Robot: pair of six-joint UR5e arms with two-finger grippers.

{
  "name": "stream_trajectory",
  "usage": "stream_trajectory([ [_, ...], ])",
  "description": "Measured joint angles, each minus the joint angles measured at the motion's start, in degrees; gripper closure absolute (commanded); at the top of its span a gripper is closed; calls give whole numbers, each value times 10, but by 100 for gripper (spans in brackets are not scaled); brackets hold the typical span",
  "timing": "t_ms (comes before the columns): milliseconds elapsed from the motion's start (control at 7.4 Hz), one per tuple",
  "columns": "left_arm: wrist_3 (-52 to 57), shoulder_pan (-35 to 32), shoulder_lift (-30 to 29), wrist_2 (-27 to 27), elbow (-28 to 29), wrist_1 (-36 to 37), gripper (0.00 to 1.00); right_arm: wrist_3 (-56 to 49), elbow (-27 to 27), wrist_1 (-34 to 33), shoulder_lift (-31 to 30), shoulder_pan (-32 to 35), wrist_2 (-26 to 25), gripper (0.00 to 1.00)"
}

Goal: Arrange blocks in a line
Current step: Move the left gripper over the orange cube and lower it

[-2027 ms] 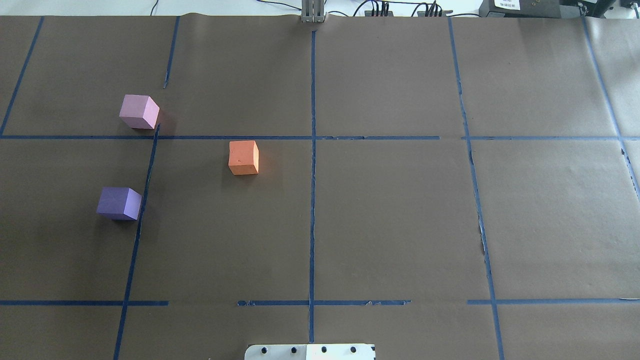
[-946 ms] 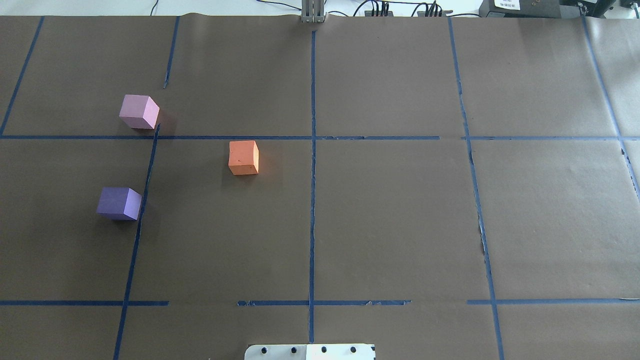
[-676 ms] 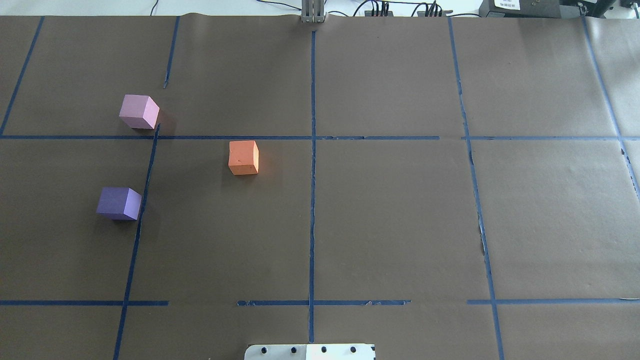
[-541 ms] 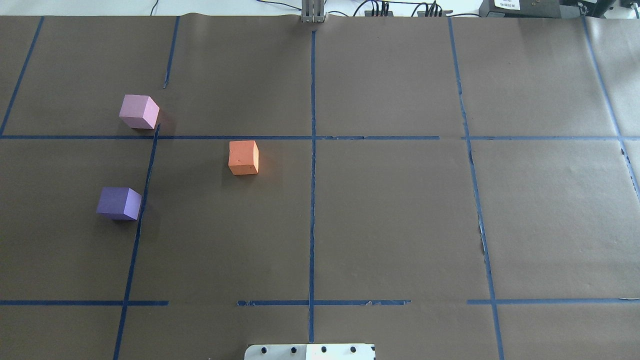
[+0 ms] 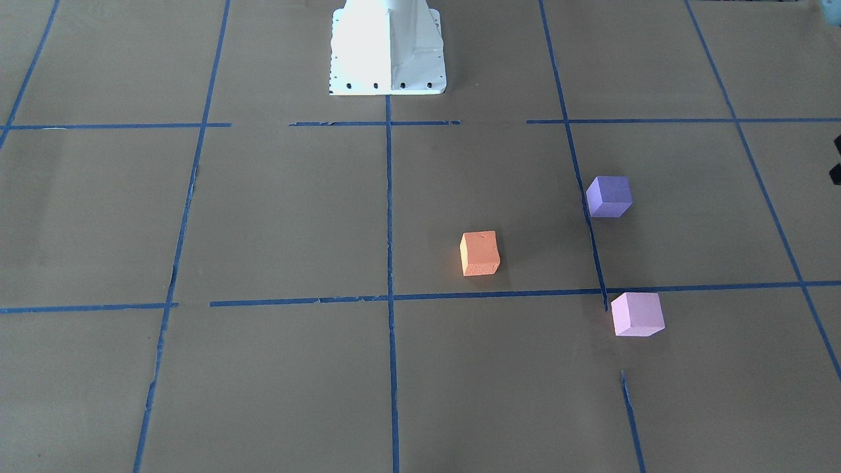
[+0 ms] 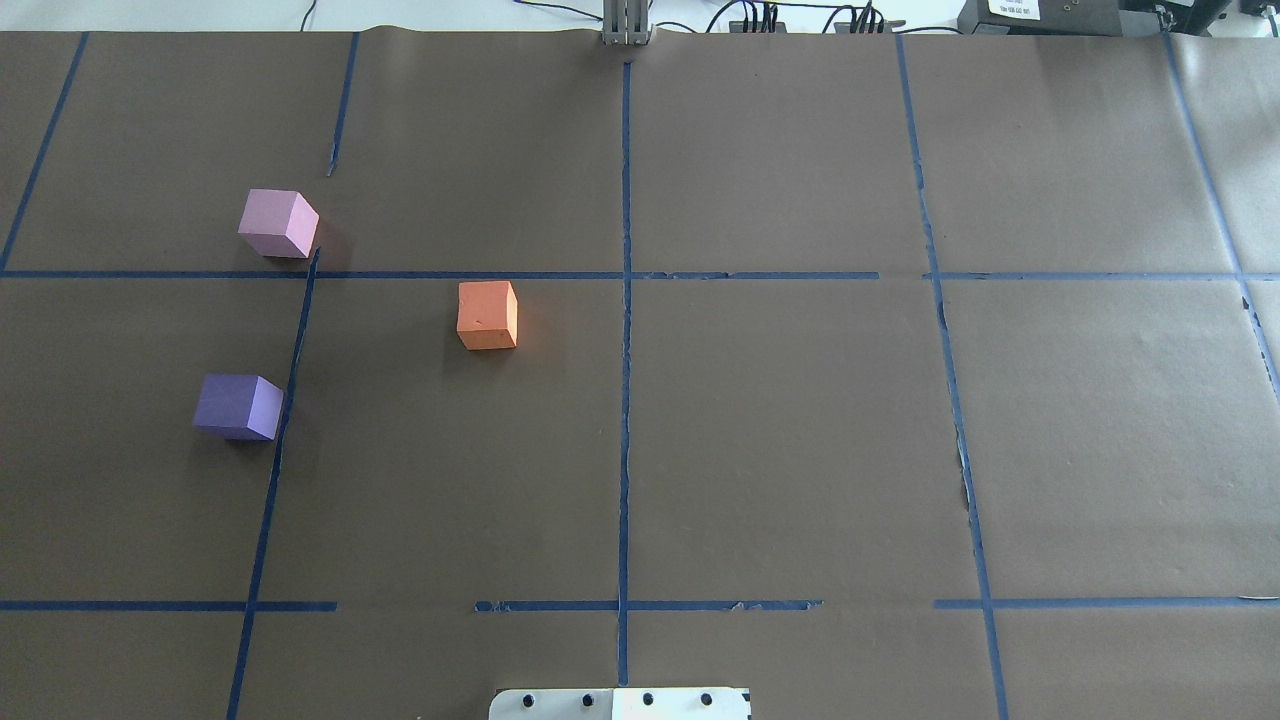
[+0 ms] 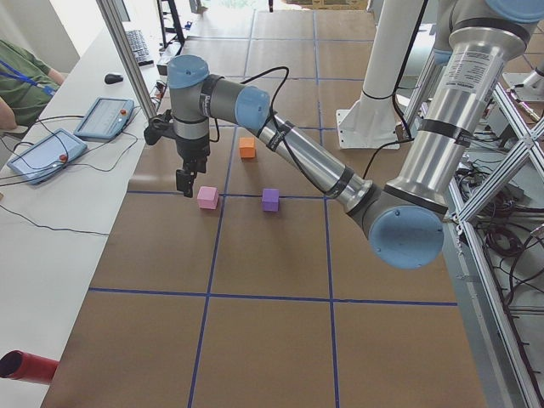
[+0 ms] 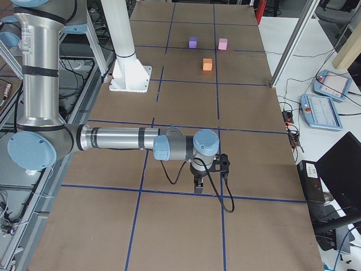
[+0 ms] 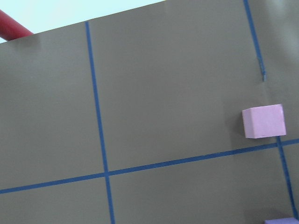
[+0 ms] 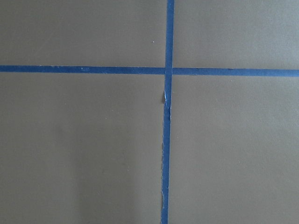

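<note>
Three foam blocks lie apart on the brown table in the robot's left half. The orange block (image 6: 487, 315) lies nearest the middle line. The violet-purple block (image 6: 238, 406) is nearer the robot and the pale pink block (image 6: 278, 223) farther away. They form a triangle, not a row. My left gripper (image 7: 184, 181) hangs high above the table, well to the side of the pink block (image 7: 207, 197), which also shows in the left wrist view (image 9: 264, 121). My right gripper (image 8: 198, 185) hovers low, far from the blocks. The left gripper is open, but I cannot tell whether the right one is open or shut.
Blue tape lines (image 6: 625, 300) divide the brown paper into squares. The white robot base (image 5: 387, 46) stands at the near edge. Teach pendants (image 7: 102, 119) and cables lie on the side bench, where an operator (image 7: 21, 76) sits.
</note>
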Motion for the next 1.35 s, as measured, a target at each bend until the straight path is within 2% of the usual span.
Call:
stream_trajectory([
  [405,-183,132,-63,3,-20,-6,0,0,0,0,0,0,0,0],
  [811,-333,261,-124,51,16,-20,0,0,0,0,0,0,0,0],
  [1081,-361,307,-135,84,51,-62,0,0,0,0,0,0,0,0],
  [1351,-409,330,-145,91,90,-100,0,0,0,0,0,0,0,0],
])
